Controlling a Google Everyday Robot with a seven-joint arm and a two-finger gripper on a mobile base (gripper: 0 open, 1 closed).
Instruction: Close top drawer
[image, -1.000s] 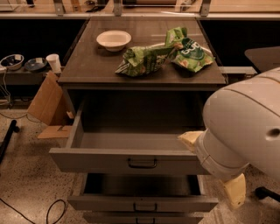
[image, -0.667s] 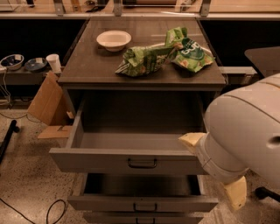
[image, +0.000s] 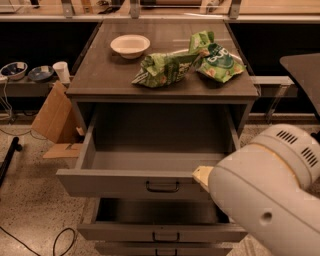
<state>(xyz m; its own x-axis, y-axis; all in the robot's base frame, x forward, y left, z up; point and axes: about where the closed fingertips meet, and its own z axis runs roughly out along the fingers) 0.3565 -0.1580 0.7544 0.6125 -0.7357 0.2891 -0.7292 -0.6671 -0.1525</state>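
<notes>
Lower and further left than in earlier frames: arm housing (image: 265, 200). Pale tip of end effector (image: 202, 178) now at upper edge of top drawer (image: 115, 183) front, right of handle (image: 162, 187). Drawer unmoved, pulled well out beneath table (image: 100, 75). Grip state: cannot tell, bulk hidden behind housing. Judgement: contact set up, closing push not begun.

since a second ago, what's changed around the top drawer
The arm has dropped lower and slightly left; the gripper now sits by the right front end of the top drawer. The drawer stays pulled out as far; bowl and green bags unmoved.
</notes>
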